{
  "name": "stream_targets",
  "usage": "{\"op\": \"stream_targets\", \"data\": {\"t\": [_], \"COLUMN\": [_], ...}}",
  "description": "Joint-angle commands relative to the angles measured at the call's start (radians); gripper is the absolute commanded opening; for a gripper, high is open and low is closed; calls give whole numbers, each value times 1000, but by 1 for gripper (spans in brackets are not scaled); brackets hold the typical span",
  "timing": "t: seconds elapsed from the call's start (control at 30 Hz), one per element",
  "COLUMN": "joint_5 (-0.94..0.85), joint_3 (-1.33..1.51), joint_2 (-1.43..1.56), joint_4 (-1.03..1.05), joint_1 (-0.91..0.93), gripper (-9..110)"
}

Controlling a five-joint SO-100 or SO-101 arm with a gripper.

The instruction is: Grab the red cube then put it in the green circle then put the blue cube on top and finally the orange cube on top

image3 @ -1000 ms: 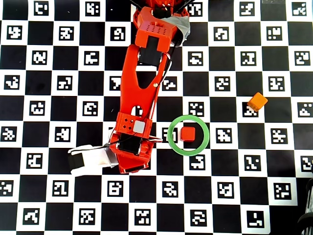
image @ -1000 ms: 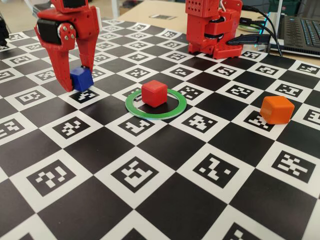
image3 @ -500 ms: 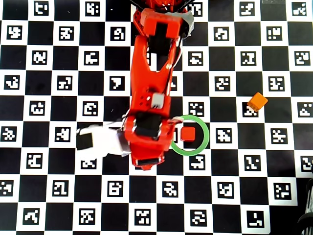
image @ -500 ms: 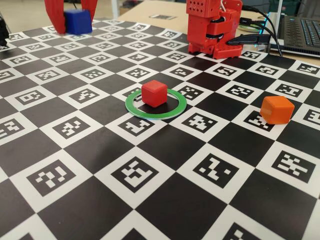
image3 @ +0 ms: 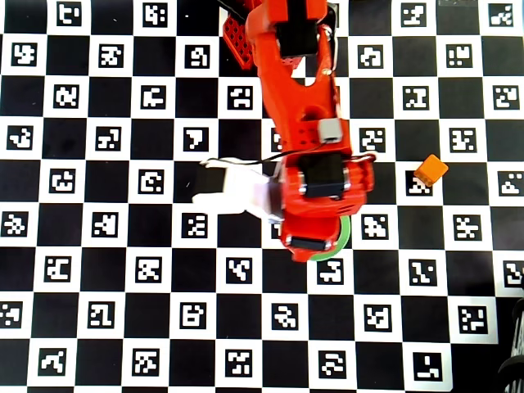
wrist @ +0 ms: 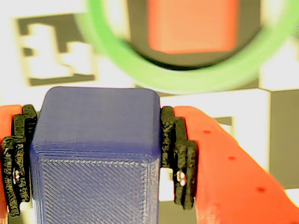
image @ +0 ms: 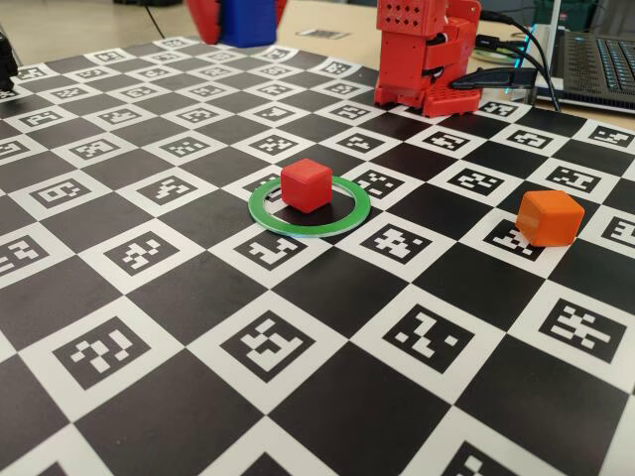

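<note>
My jaws (wrist: 98,158) are clamped on the blue cube (wrist: 96,163), black ribbed pads (wrist: 180,158) pressed on both its sides in the wrist view. Past the cube that view shows the green circle (wrist: 140,70) and the red cube (wrist: 191,25) inside it, both blurred and cut off at the top edge.

In the fixed view only the bottom of the blue cube (image: 246,22) and bits of my red fingers (image: 205,18) show at the top edge, well above the bench (image: 327,397); the rest is out of frame. There the red cube (image: 306,185) sits plainly inside the green circle (image: 342,218), and the orange cube (image: 549,217) rests well apart to the right.

In the overhead view my arm (image3: 307,123) covers the red cube, the blue cube and most of the green circle (image3: 344,239); only an arc shows. The orange cube (image3: 431,170) is clear on the right.
</note>
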Motion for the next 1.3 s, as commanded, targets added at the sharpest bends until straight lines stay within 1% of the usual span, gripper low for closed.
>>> {"op": "stream_targets", "data": {"t": [0.0,0.6,0.87,1.27], "joint_5": [34,74,66,52], "joint_3": [71,494,558,588], "joint_2": [123,259,252,195], "joint_4": [-5,-360,-451,-509], "joint_1": [-35,-46,-49,-52], "gripper": [8,8,8,8]}}
